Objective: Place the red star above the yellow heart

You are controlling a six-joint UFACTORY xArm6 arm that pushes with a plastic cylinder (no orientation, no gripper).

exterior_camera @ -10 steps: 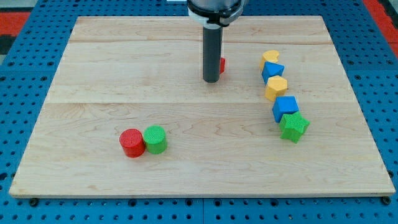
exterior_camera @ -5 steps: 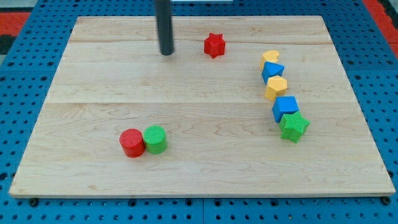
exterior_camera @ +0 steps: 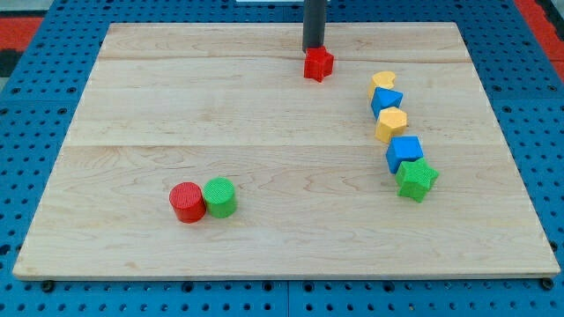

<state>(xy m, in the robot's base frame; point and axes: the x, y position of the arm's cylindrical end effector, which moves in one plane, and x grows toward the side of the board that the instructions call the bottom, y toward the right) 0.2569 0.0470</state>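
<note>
Where the wooden board (exterior_camera: pixel 264 220) runs up to its top edge, my tip (exterior_camera: pixel 314 49) stands just above the red star (exterior_camera: pixel 318 64), touching or all but touching its upper side; it is a bare rod, with nothing to open or close and nothing held. The red star lies near the top edge, a little right of centre, with open wood to its left and below it. To its right, past a short gap, a curving chain of blocks runs down the board: the yellow heart (exterior_camera: pixel 382 82) at the head, then a blue block (exterior_camera: pixel 387 99), a yellow block (exterior_camera: pixel 391 124), another blue block (exterior_camera: pixel 404 153) and a green star (exterior_camera: pixel 416 180), each touching the next. Well apart, low on the left, a red cylinder (exterior_camera: pixel 187 202) and a green cylinder (exterior_camera: pixel 219 197) sit touching. A blue pegboard (exterior_camera: pixel 53 299) surrounds the board. No writing can be read.
</note>
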